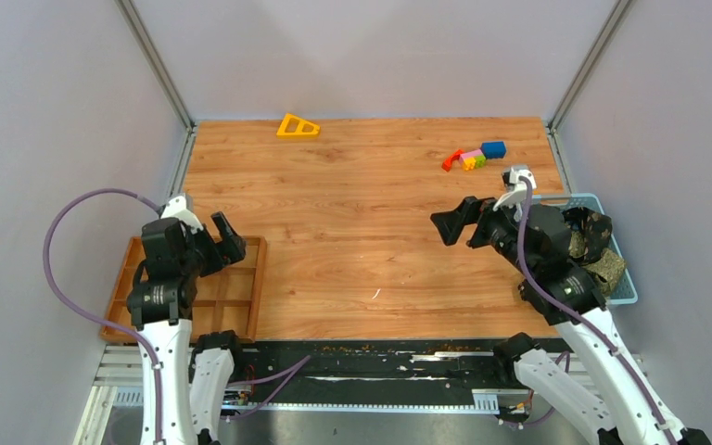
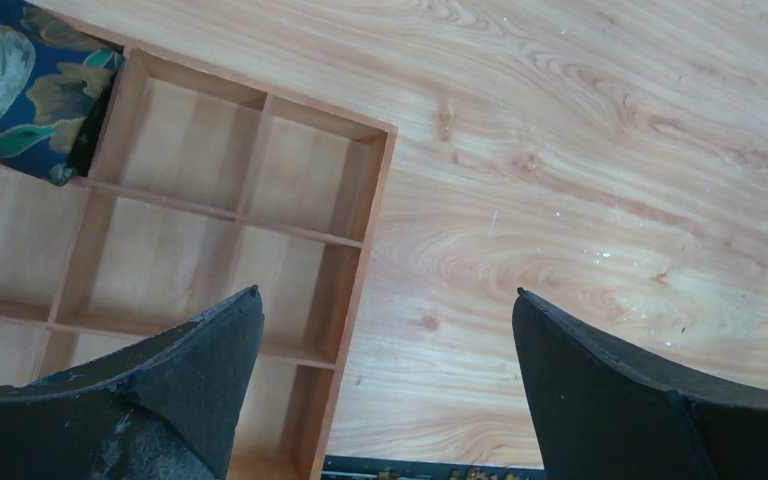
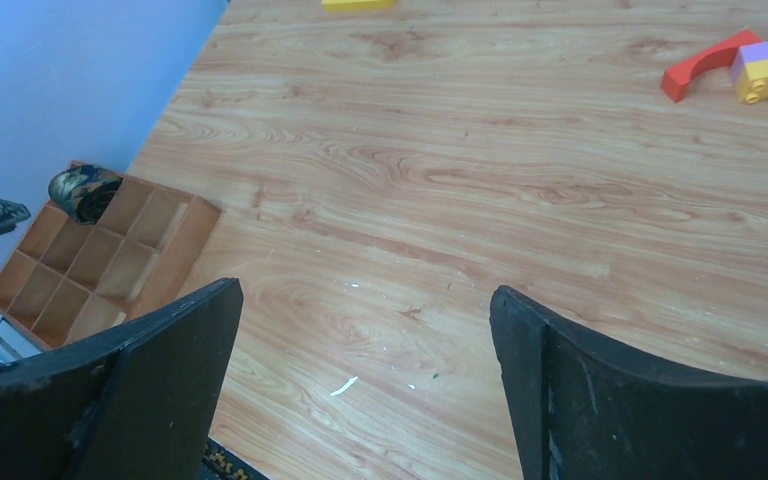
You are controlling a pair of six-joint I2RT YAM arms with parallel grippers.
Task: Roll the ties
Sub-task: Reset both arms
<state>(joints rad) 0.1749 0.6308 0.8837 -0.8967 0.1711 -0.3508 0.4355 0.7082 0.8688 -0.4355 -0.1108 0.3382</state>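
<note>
Dark mottled ties point(image 1: 599, 248) lie bunched in a light blue basket point(image 1: 627, 293) at the right table edge, partly hidden behind my right arm. A rolled tie point(image 2: 5, 85) sits in a far corner compartment of the wooden divided tray point(image 2: 362, 250). It also shows in the right wrist view point(image 3: 82, 190). My left gripper point(image 1: 225, 243) is open and empty above the tray's right edge point(image 2: 388, 300). My right gripper point(image 1: 464, 225) is open and empty over bare table left of the basket point(image 3: 365, 295).
The wooden tray point(image 1: 254, 278) sits at the near left. Coloured toy blocks point(image 1: 473, 156) lie at the far right and a yellow triangle piece point(image 1: 298, 126) at the far edge. Grey walls enclose the table on three sides.
</note>
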